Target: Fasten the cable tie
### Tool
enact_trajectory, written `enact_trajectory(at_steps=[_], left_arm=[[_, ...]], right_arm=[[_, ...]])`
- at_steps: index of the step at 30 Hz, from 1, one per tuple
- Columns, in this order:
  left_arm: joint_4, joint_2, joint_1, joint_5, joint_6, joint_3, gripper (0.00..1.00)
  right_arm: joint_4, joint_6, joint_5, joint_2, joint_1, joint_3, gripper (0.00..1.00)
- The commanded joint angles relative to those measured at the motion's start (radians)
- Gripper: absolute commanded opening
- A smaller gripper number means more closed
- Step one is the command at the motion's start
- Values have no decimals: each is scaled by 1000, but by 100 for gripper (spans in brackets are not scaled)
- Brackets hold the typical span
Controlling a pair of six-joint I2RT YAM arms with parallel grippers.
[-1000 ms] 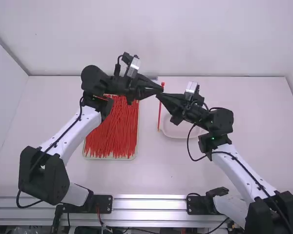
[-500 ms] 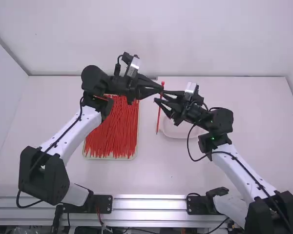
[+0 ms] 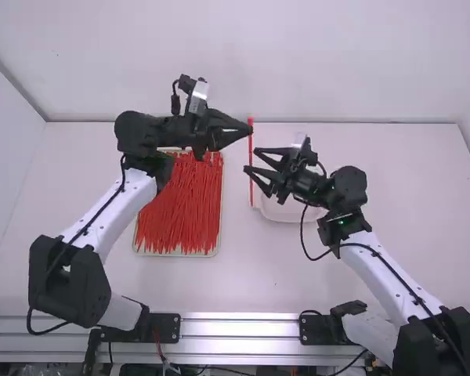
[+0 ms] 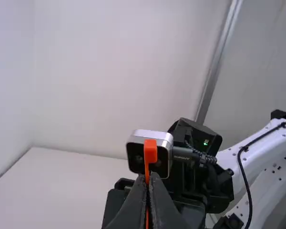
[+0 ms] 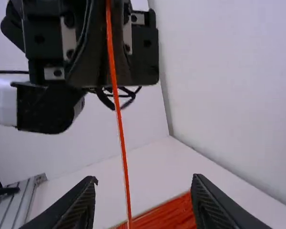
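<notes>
Left gripper (image 3: 246, 135) is found clamped on a single orange-red cable tie (image 3: 251, 193), pinched just below its square head (image 4: 150, 149). The tie is held in the air above the table, hanging upright as a thin, straight, unlooped strap. The right gripper (image 3: 258, 165) is spread wide, one finger either side of the strap, untouched. A tray of loose red ties (image 3: 180, 211) is noted nearby.
</notes>
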Motion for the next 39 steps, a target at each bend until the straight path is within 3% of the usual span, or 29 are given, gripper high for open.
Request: enact_trajectory(at_steps=[1,20,27,36,38,39], left_arm=[[6,0,25,-7,-66,50,2],[-129,0,34,-19,-79,191,2],[-129,0,45,-43,-79,190,2],[-195,0,54,-56,-44,190,2],[-228,0,58,-58,-24,190,2],[-228,0,58,-58,-24,190,2]], right_arm=[[-23,-32,-8,2,0,30,54],[-37,-23,-92,72,3,30,53],[-38,-60,-139,101,35,30,38],[-45,-58,-165,101,32,30,25],[-45,-59,-165,101,33,30,16],[-45,-59,-165,101,33,30,16]])
